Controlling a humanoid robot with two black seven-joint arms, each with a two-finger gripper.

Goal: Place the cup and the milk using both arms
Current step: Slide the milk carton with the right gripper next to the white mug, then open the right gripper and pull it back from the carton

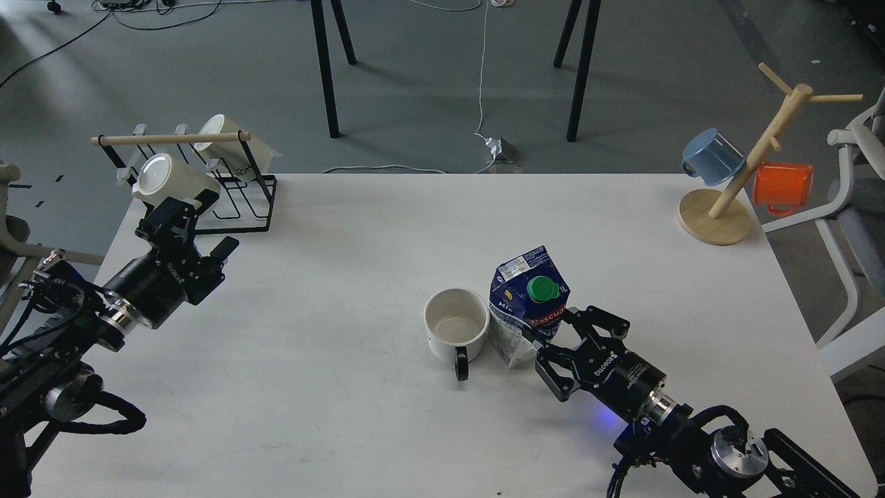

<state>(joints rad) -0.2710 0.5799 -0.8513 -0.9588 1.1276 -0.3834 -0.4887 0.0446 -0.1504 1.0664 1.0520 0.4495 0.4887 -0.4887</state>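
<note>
From the head view, the cup (pixel 456 326) is standing upright near the middle of the white table (pixel 332 429), its black handle pointing toward the near edge. The milk (pixel 529 304) is standing just right of it, apparently touching. The right gripper (pixel 550 346) is sitting at the carton's right side with its fingers spread apart, one beside the base. The left gripper (pixel 166 214) is hovering far left by the black wire rack (pixel 249 207); its fingers are apart.
</note>
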